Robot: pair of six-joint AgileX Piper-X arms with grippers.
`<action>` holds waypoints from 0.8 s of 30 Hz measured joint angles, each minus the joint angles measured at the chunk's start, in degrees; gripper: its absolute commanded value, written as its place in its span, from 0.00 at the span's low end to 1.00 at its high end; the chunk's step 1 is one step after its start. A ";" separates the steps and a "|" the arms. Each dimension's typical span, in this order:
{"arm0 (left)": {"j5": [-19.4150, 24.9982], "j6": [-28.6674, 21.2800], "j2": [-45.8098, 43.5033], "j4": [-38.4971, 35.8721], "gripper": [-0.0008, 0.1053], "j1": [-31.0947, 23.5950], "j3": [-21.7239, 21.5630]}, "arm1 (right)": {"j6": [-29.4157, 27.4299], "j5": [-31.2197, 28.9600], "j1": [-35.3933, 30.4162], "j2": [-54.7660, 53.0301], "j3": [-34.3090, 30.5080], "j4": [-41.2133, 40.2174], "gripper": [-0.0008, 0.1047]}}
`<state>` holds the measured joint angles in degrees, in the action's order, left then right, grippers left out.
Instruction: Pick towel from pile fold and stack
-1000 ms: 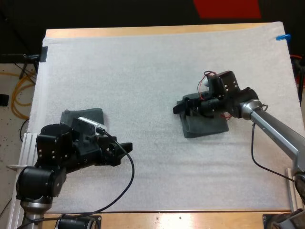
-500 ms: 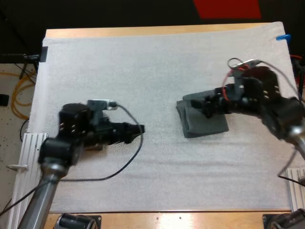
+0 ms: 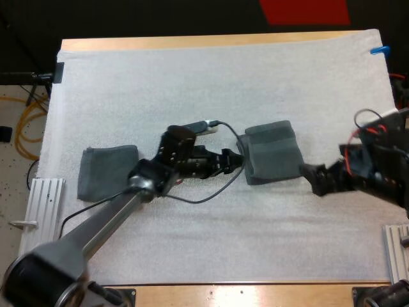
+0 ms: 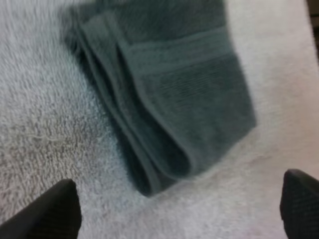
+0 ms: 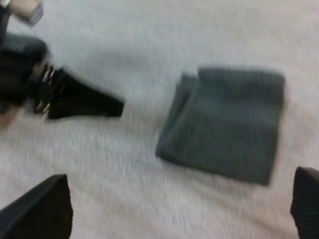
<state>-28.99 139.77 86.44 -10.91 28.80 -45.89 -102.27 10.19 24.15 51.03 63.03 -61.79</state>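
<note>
Across the wooden table spreads a white mat. Right of the mat's middle lies a folded dark grey-green towel, its layered edges turned toward the left arm. A second folded towel lies well apart from it, at the mat's left side. The left hand is just beside the first towel's layered edge, with its fingers spread wide and holding nothing. The right hand is high above the table, well away from that towel, its fingers likewise apart and empty.
</note>
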 measured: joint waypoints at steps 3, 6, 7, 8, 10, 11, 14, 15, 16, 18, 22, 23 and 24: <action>0.25 1.67 5.20 0.94 0.75 1.19 -2.55 | 0.45 -1.05 0.00 -3.22 0.00 -4.89 0.82; 0.81 2.38 10.15 1.24 0.75 1.98 -5.89 | 0.99 -1.16 0.00 -6.24 0.00 -7.82 0.82; 0.82 2.89 11.53 1.31 0.75 2.19 -7.12 | 0.99 -1.33 0.00 -7.30 0.00 -8.31 0.82; 0.82 3.67 13.12 1.28 0.75 2.35 -8.19 | 0.99 -1.69 0.00 -8.30 0.00 -8.58 0.82; 0.82 4.83 15.97 1.28 0.75 2.45 -10.18 | 1.09 -2.63 0.00 -10.01 0.00 -8.75 0.82; 0.82 5.34 16.94 1.18 0.74 2.45 -11.18 | 1.10 -3.25 0.00 -10.78 0.00 -8.75 0.82; 0.89 6.87 19.59 0.07 0.75 2.47 -13.69 | 1.20 -4.46 0.00 -12.62 0.00 -8.92 0.82; 1.05 7.29 20.09 -0.83 0.75 2.50 -14.53 | 1.42 -4.63 0.00 -12.93 0.00 -8.95 0.82; 1.18 7.49 20.54 -1.88 0.75 2.50 -15.31 | 1.61 -4.74 0.00 -13.08 0.00 -9.11 0.82; 1.72 7.70 21.03 -3.82 0.75 2.55 -16.64 | 1.93 -4.93 0.00 -13.09 0.00 -9.10 0.82; 3.20 8.12 21.95 -7.56 0.75 3.49 -19.20 | 1.96 -4.89 0.00 -13.09 0.00 -9.10 0.82; 3.79 8.11 22.26 -8.55 0.75 3.84 -19.90 | 1.96 -4.89 0.00 -13.09 0.00 -9.10 0.82; 4.13 8.10 22.56 -9.79 0.75 4.20 -20.66 | 1.96 -4.89 0.00 -13.09 0.00 -9.10 0.82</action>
<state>-24.85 147.87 109.00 -20.70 33.00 -66.54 -100.31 5.30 24.15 37.94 63.03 -70.89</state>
